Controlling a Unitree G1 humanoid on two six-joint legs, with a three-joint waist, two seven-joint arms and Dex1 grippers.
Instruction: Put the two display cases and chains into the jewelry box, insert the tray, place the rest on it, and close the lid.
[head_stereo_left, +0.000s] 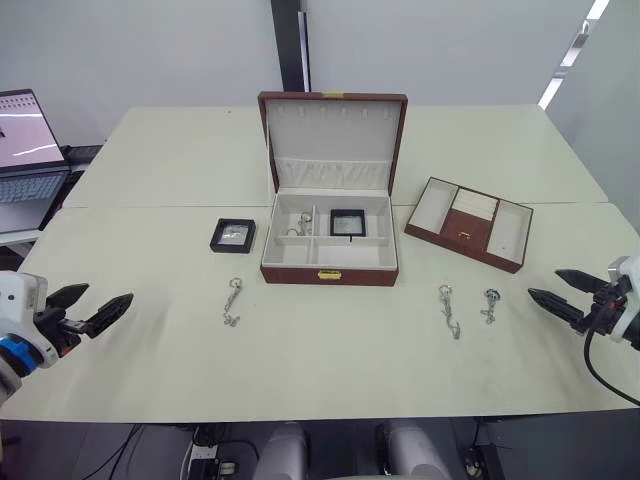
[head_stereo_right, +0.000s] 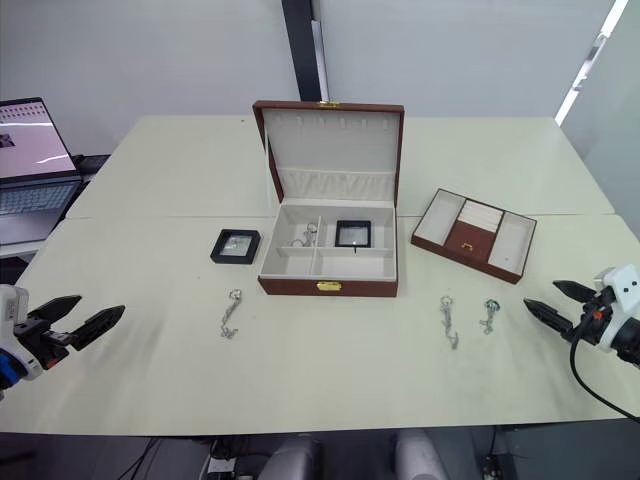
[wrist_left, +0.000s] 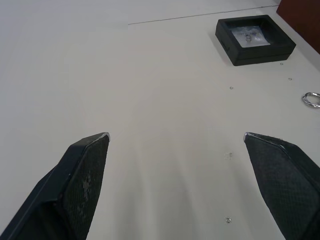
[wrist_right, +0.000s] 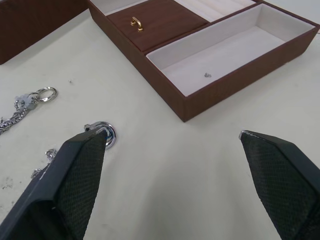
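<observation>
A pale bench (head_stereo_left: 330, 350) carries everything; a seam runs across it behind the middle. An open laptop (head_stereo_left: 25, 165) sits off its left edge, its screen lit but nothing on it legible.

The jewelry box (head_stereo_left: 330, 255) stands at mid-bench, gold clasp facing the near edge, with the lid (head_stereo_left: 333, 140) raised upright at the back, its cream lining, gathered pocket and row of hooks facing forward. No readable brand or label shows on it. One display case (head_stereo_left: 347, 222) lies in the box's rear right compartment; a small silvery piece, probably a chain, lies in the rear left compartment.

The tray (head_stereo_left: 470, 222) rests on the bench to the right of the box, apart from it and angled, gold handle on its brown middle section.

The second display case (head_stereo_left: 233, 235) lies on the bench just left of the box.

Three chains lie near the front: one chain (head_stereo_left: 233, 302) left of the box's front corner, a second chain (head_stereo_left: 449, 309) and a third chain (head_stereo_left: 490, 304) side by side in front of the tray.

The left claw (head_stereo_left: 90, 308) hovers open and empty near the left edge; the right claw (head_stereo_left: 563, 290) hovers open and empty near the right edge, close to the third chain.
</observation>
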